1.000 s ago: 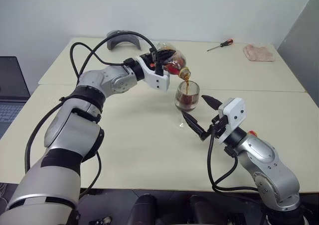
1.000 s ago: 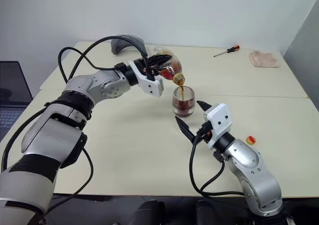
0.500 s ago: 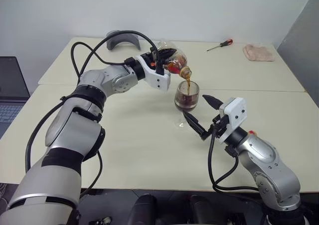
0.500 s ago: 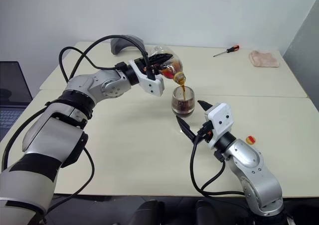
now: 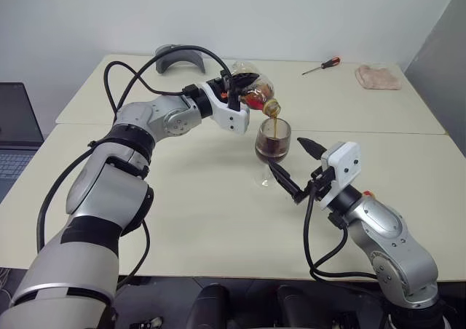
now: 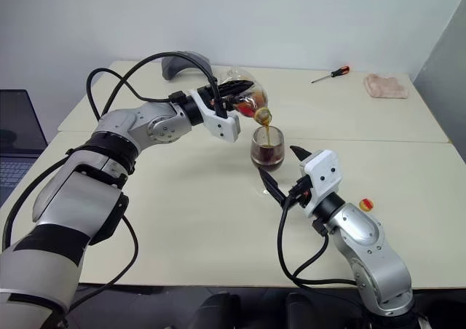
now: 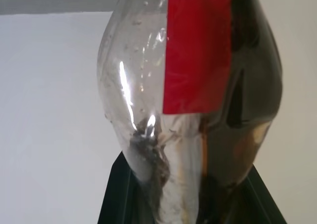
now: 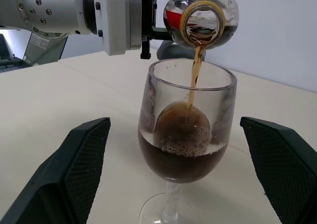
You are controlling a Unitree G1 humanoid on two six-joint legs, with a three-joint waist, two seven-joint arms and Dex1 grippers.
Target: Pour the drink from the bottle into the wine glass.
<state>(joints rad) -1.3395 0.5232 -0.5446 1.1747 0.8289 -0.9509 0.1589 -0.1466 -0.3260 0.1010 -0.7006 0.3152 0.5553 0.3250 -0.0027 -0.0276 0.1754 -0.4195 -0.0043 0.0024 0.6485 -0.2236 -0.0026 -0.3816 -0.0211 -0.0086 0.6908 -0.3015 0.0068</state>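
Tabletop: wine glass (image 8: 185, 135) between right jaws.

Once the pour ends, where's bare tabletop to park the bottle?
Free: the near-left stretch of the beige table, under the left arm, and the far middle between the grey curved piece and the red-handled screwdriver. Crowded: around the clear stemmed wine glass, flanked by the open right gripper, with the left gripper tilting the small clear plastic bottle above it.
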